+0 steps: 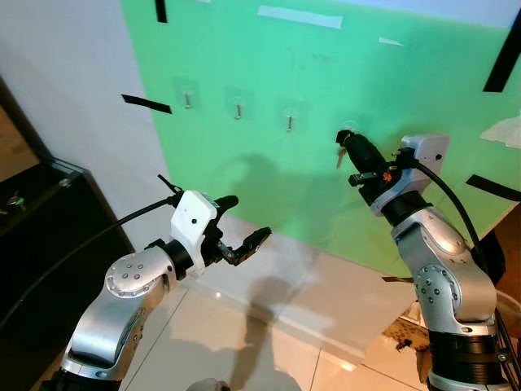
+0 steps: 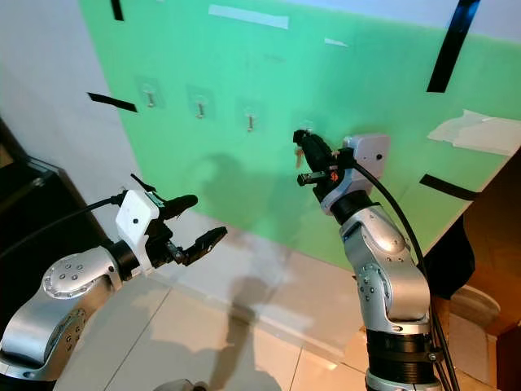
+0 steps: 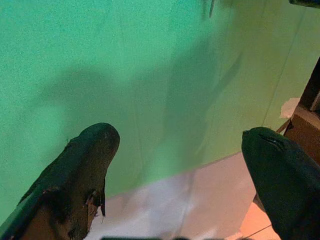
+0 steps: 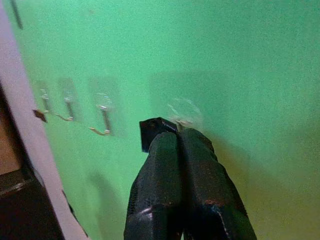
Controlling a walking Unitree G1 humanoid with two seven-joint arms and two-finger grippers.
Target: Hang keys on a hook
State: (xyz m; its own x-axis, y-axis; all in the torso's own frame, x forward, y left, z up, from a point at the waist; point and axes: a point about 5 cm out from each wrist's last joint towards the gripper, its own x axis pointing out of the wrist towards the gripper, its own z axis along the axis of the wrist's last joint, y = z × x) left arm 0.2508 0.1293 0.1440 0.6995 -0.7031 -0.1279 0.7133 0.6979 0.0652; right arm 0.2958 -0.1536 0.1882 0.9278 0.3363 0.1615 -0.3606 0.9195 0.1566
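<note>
Four hooks (image 1: pixel 238 107) (keys (image 1: pixel 341 152) at the fourth)

Even indoor light; soft arm shadows fall on the green wall (image 1: pixel 326 98). Right wrist view blurred, hooks out of focus.

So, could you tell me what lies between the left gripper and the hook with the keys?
Only bare green wall, seen in the left eye view, separates the left gripper from the keys.

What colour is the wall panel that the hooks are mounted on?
Light green wall panel, clearest in the left eye view; the hooks are on it.
</note>
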